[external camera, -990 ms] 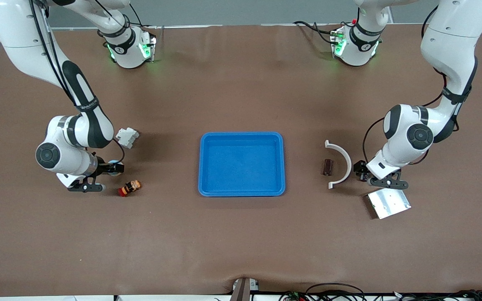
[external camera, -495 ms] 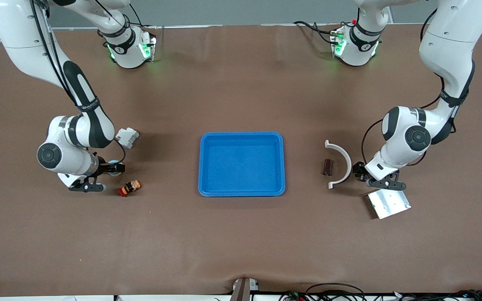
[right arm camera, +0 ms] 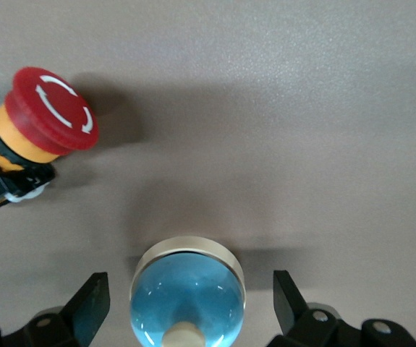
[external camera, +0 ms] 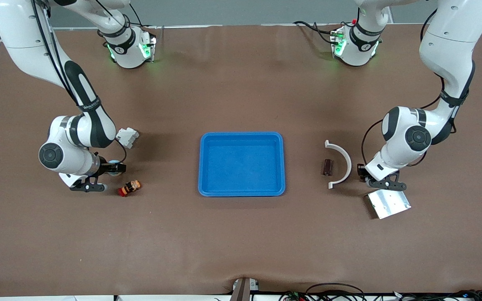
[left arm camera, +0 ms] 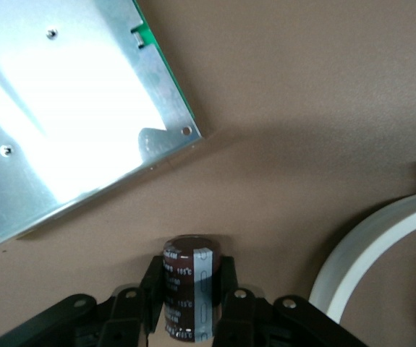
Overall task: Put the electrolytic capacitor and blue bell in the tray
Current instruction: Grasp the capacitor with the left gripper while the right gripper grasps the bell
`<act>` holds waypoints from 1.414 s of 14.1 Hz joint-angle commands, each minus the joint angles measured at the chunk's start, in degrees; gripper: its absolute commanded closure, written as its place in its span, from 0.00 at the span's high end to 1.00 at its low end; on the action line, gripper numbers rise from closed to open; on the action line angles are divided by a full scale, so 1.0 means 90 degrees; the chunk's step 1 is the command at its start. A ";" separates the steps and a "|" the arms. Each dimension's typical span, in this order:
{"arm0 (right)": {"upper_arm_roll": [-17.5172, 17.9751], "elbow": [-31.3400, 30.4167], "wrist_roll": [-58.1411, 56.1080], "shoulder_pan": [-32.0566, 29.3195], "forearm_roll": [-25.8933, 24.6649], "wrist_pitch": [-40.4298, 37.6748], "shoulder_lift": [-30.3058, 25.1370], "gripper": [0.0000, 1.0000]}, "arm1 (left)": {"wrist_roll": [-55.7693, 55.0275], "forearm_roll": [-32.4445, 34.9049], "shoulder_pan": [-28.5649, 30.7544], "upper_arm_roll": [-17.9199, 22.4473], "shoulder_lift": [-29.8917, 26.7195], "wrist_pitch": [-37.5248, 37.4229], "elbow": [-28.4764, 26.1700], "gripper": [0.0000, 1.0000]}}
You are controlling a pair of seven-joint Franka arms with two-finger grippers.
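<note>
The left gripper (left arm camera: 191, 307) clamps the electrolytic capacitor (left arm camera: 189, 285) low, so it could tilt out, while the right gripper (right arm camera: 187, 307) (fingers spread) straddles the domed blue bell (right arm camera: 187, 293), which could slip sideways before reaching the tray (external camera: 242, 164)

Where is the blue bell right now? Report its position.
The blue bell sits on the table between the right claw's open fingers, beside the red push button, toward the right arm's end.

You have one tray (external camera: 241, 164), two capacitors (left arm camera: 186, 293) (external camera: 327, 167), one bell (right arm camera: 187, 298), one red button (right arm camera: 47, 110), one metal plate (external camera: 388, 203), one white arc (external camera: 340, 163).
</note>
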 commanded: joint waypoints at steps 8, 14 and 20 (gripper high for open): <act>-0.0008 -0.0031 0.0113 0.0007 0.0030 -0.0079 0.0006 0.92 | -0.2164 -0.0263 0.0236 -0.0103 -0.0853 -0.1654 0.0661 0.00; -0.0008 0.0076 0.0084 0.0046 0.0039 -0.0381 -0.0082 0.36 | -0.6364 -0.0441 0.0197 -0.1166 -0.0960 -0.2438 0.1200 0.00; -0.0008 0.1188 0.0745 0.0649 0.0186 -0.1943 -0.0219 0.11 | -0.9138 -0.0382 0.0061 -0.2192 -0.1058 -0.2438 0.1278 0.00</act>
